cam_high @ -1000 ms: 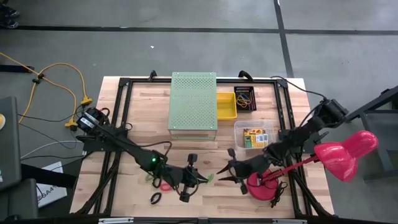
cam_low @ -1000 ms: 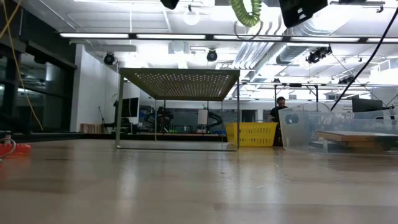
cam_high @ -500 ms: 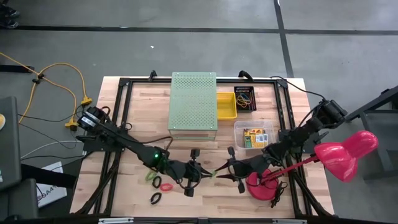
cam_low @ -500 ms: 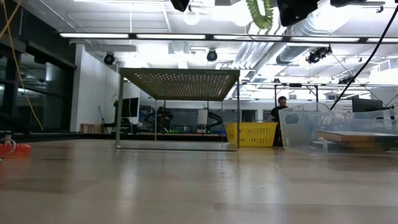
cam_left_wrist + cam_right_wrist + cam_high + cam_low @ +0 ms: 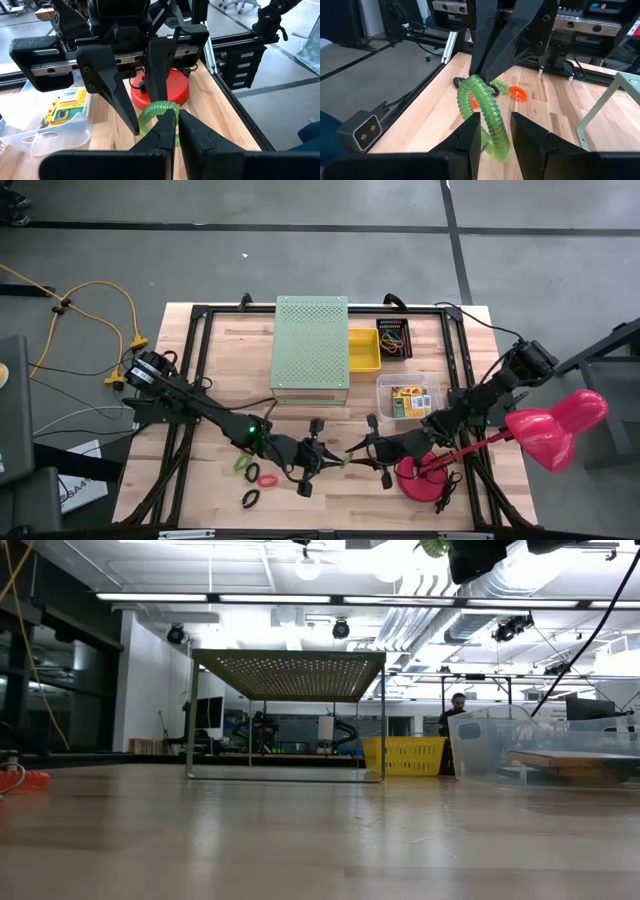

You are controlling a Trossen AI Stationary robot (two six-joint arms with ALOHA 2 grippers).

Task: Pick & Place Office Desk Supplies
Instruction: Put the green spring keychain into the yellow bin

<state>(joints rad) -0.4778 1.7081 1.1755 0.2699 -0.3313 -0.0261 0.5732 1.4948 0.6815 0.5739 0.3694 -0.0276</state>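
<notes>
The table (image 5: 220,350) is light wood w/ a black frame; at its back centre stands a pale-green box (image 5: 311,345), w/ a yellow bin (image 5: 364,350) touching its right side and a black tray (image 5: 394,339) of loops just right of that. In front of those a clear tub (image 5: 385,388) holds a crayon box (image 5: 412,401). A pink lamp (image 5: 553,423) overhangs the table's right edge, its red base (image 5: 423,476) near the front. Both arms meet at front centre, above the table. The left claw (image 5: 322,461) is pinched shut on one end of a green loop (image 5: 345,458); in the left wrist view its tips close on the loop (image 5: 159,113). The right claw (image 5: 368,455) faces it, fingers (image 5: 470,134) part-open w/ the loop (image 5: 485,112) running between them; prob. touching, but whether they actually grip it can't be told. Lying loose on the table at front left are a 2nd green loop (image 5: 241,464), a red loop (image 5: 266,478) and two black loops (image 5: 250,499), close together. The right wrist view also shows an orange loop (image 5: 518,93) on the wood beyond the claws.
</notes>
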